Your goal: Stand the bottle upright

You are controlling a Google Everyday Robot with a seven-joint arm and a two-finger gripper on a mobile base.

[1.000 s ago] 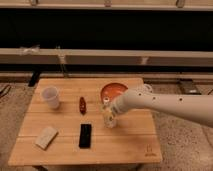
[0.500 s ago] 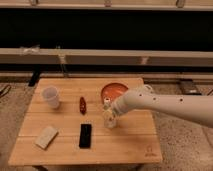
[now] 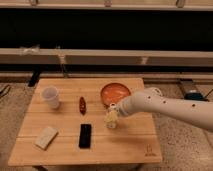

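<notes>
**Operator:** From my station I see the arm (image 3: 170, 107) reaching in from the right edge of the view, low over the wooden table (image 3: 125, 142), running leftward with the wrist bent down. The gripper (image 3: 112, 114) sits near the table's middle, just in front of the orange plate (image 3: 116, 92).

**Observer:** And the bottle?

**Operator:** The bottle (image 3: 110, 120) is right at the gripper, below the wrist, its base on or very near the wood. It looks roughly upright, perhaps slightly tilted; I can't tell exactly. Whether the fingers are clamped on it or parted, I cannot tell, as wrist and bottle blur together there.

**Observer:** Anything changed over the last second?

**Operator:** Very little. The arm stays in nearly the same pose and the bottle stays at the same spot by the gripper. Everything else on the table has kept its place.

**Observer:** Room around it?

**Operator:** To the left lies the black phone (image 3: 85, 135), near but apart from the bottle. The small dark red object (image 3: 82, 105) is farther up-left, the white cup (image 3: 50, 96) well apart near the left edge, and a pale block (image 3: 46, 137) at the front-left corner. Bare wood stretches to the right and front of the bottle, out to the table's edges.
</notes>
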